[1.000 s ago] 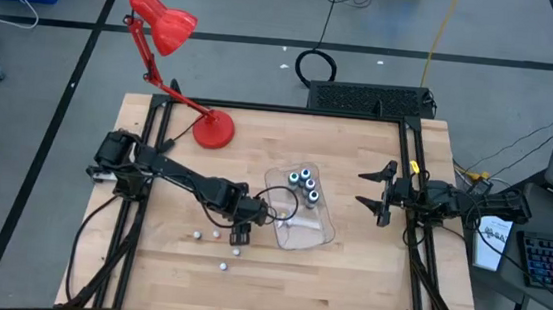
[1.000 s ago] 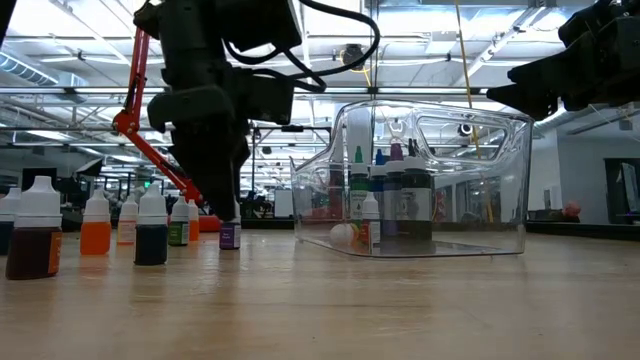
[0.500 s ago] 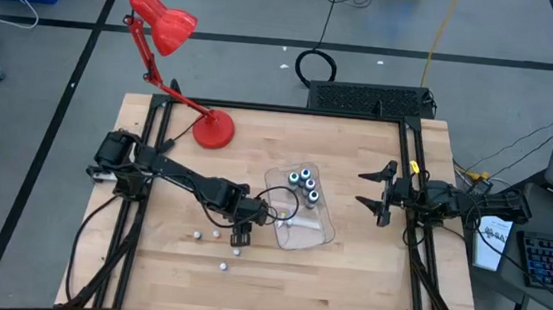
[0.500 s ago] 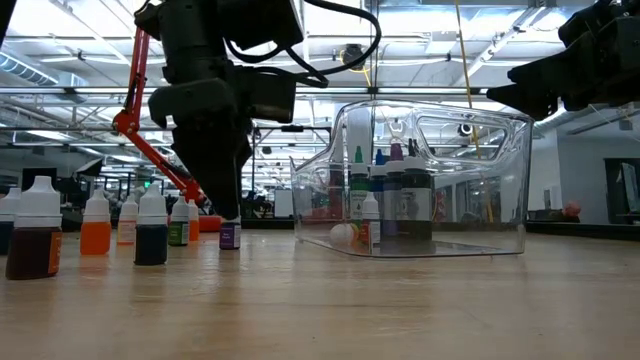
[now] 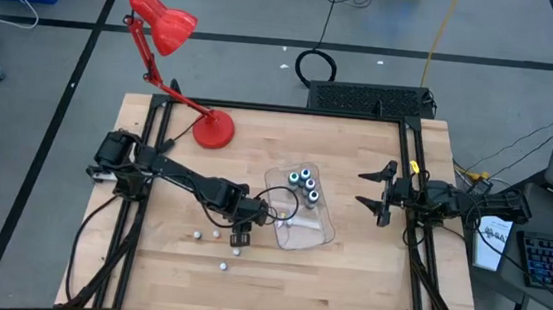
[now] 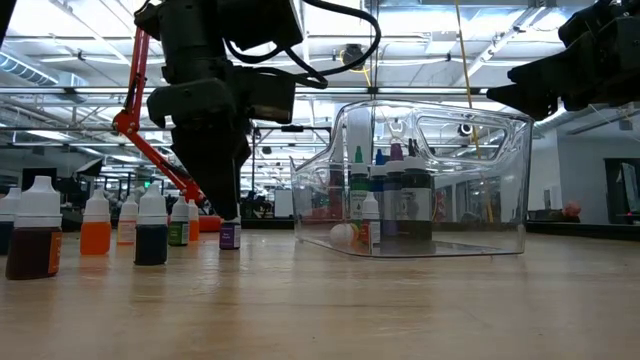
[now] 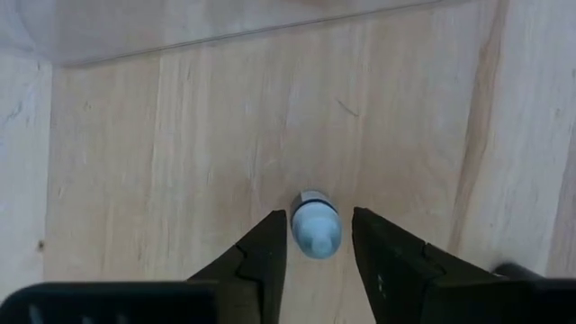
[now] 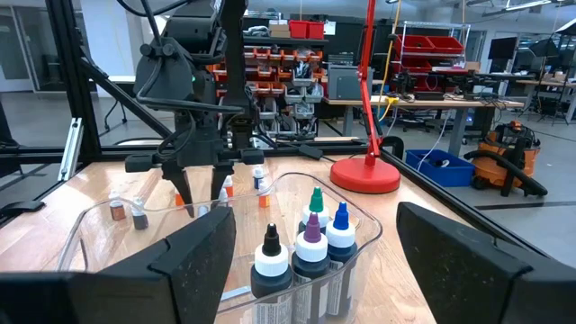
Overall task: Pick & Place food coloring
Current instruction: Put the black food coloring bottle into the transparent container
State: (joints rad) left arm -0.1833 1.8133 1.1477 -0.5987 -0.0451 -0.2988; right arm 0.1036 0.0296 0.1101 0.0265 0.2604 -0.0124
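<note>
Left gripper down at table just beside clear tray, fingers narrowed around tiny white-capped bottle standing upright between them; slim gaps either side, contact hard to confirm. Bottle's colour hidden from above. Right gripper waits spread wide, past tray's far side. Larger food coloring bottles stand in tray; more tiny ones loose on table, leftmost cut off in low view.

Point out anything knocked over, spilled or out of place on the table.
One small bottle lies on its side on the floor of the clear tray, beside the upright bottles there. Nothing looks spilled or damaged.
</note>
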